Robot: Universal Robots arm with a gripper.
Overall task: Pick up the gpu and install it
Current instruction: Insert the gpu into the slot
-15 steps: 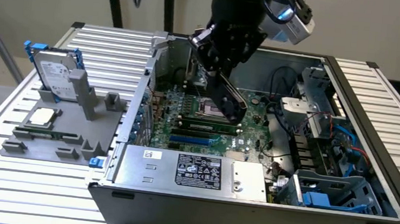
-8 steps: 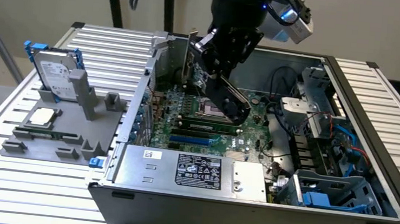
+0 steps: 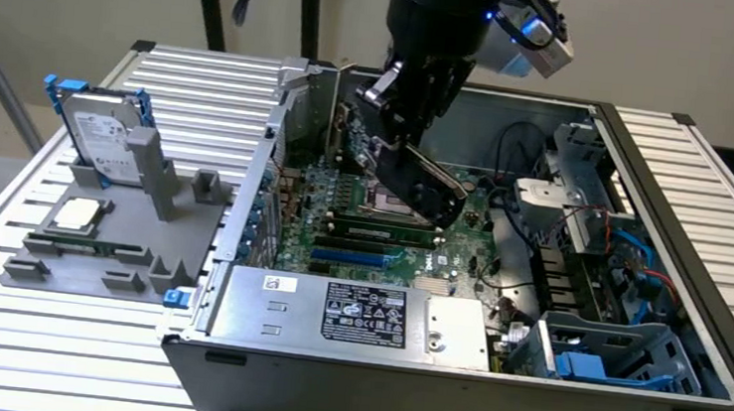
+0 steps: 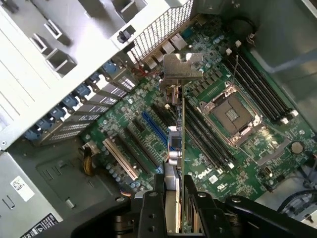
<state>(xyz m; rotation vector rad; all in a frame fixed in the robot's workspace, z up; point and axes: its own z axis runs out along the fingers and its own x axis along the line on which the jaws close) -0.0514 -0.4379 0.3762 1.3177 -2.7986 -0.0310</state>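
Presently, claw (image 3: 398, 128) (image 4: 176, 201): it is being kept closed on the gpu, with one finger pressing on each flat face of the card.
Gpu (image 3: 425, 186) (image 4: 181, 124): it is being held inside the open computer case, above the motherboard. In the exterior view it is being carried at a tilt, black face showing. In the wrist view it is being seen edge-on, with its silver bracket (image 4: 182, 67) at the far end, towards the case's perforated rear wall.
Contact: whether the card's lower edge is touching a slot cannot be told.
Motherboard (image 3: 364, 235) (image 4: 237, 163): it is being overhung by the card along a line between the blue slot (image 4: 154, 130) and the processor socket (image 4: 233, 115).
Memory slots (image 4: 257, 79): they are being left uncovered beyond the socket.
Computer case (image 3: 458, 383): it is being supported on its side on the slatted counter (image 3: 63, 338), with the power supply (image 3: 351, 314) lying near the front wall.
Grey holder (image 3: 70, 264): it is being used outside the case, at the exterior view's left, to carry an upright hard drive (image 3: 101, 132) with blue rails, a processor chip (image 3: 78, 215) and a narrow green memory stick (image 3: 65, 242).
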